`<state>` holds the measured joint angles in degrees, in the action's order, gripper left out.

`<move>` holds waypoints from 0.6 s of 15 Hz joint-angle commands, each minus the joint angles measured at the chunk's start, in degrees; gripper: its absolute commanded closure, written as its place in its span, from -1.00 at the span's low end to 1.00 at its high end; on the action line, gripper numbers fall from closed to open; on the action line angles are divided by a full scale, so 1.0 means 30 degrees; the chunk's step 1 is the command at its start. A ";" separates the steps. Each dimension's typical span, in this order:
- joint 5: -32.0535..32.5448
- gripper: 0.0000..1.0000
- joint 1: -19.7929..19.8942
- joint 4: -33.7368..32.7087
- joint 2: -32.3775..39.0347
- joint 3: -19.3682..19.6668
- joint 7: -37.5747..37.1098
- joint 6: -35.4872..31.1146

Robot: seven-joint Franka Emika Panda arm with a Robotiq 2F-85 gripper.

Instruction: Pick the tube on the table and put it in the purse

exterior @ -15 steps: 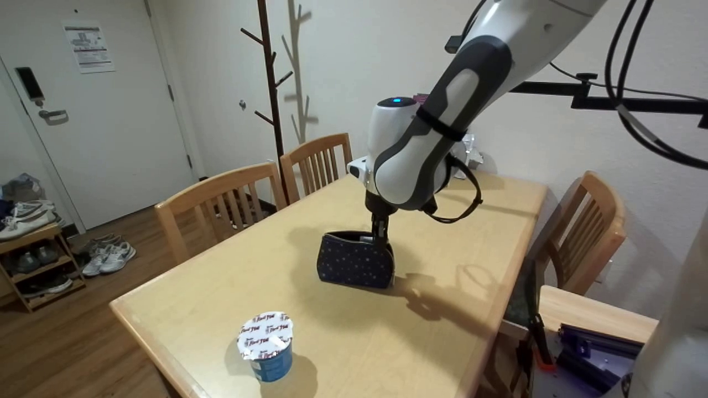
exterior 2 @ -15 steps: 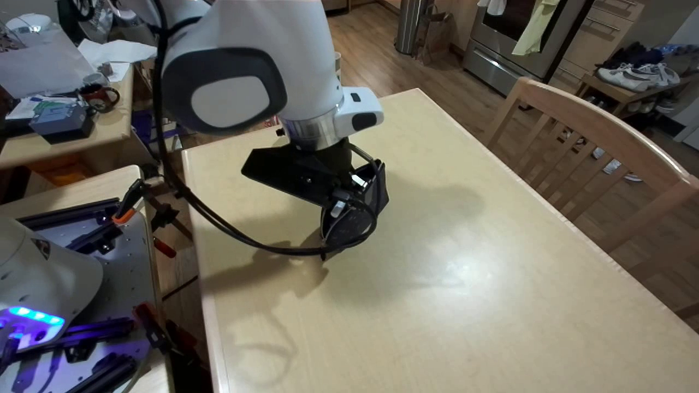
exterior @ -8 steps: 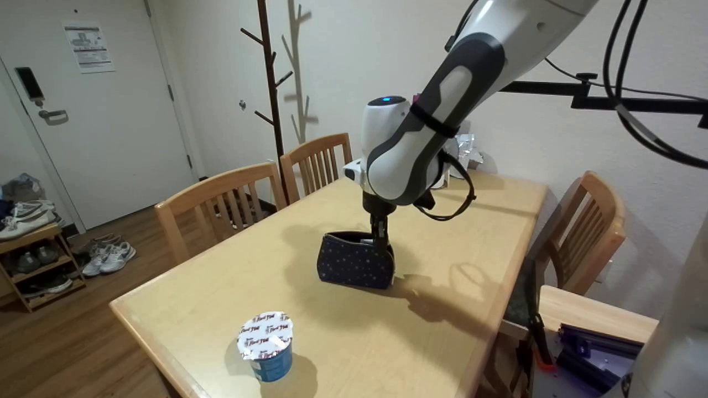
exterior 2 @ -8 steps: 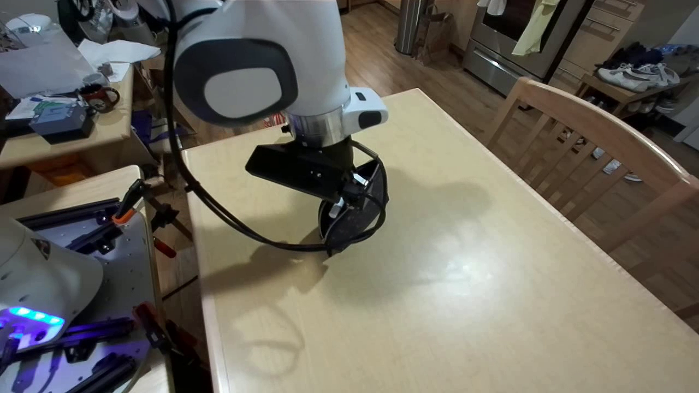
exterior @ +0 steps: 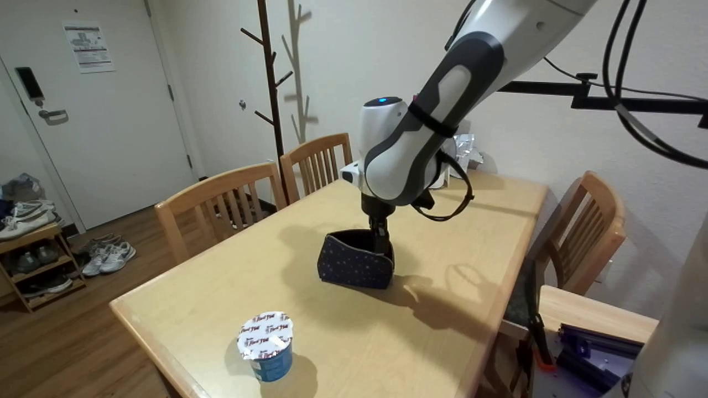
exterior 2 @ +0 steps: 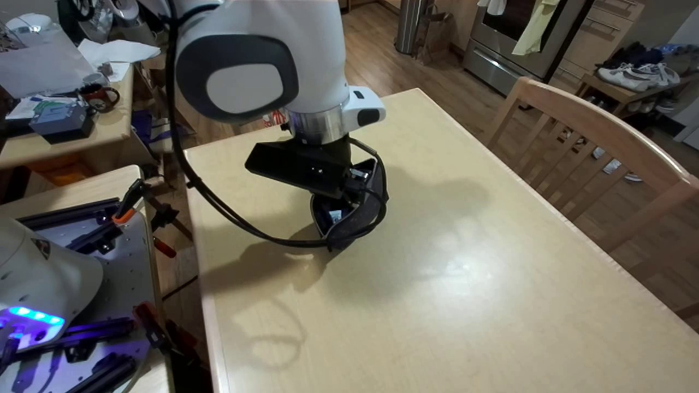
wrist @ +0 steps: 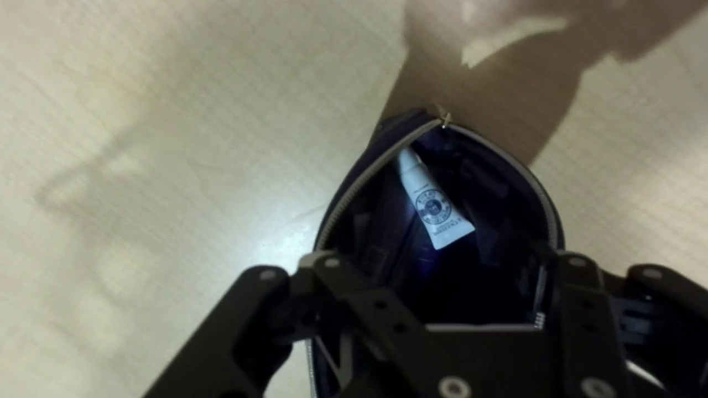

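One table with a pale wooden top bore one purse, dark blue with pale dots, which stood upright with its mouth unzipped. One tube, white with dark print, lay inside the purse; in the wrist view its narrow end was far and left, its flat end near and right, with one zipper pull at the far tip of the mouth. The one gripper reached down at the right end of the purse's mouth, seen in an exterior view. Its two fingers were apart, one at each side of the mouth in the wrist view, and the tube lay beyond them, touched by neither. Whether either finger touched the purse could not be told. In an exterior view, one blue cup with a printed white lid stood near and left of the purse, well apart. Three chairs showed there, two along the left side and one at the right. One coat stand rose far and left of the arm.
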<state>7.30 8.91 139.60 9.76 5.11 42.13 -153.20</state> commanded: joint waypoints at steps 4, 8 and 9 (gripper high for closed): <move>-0.0526 -1.00 0.0183 0.1169 -0.2074 -0.0811 0.3469 0.0509; -0.1762 -1.00 -0.0146 0.1990 -0.3496 -0.0905 0.5295 0.0830; -0.2589 -1.00 -0.0227 0.2133 -0.3754 -0.0866 0.6221 0.1015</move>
<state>5.17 8.68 143.22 2.99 2.63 53.64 -152.43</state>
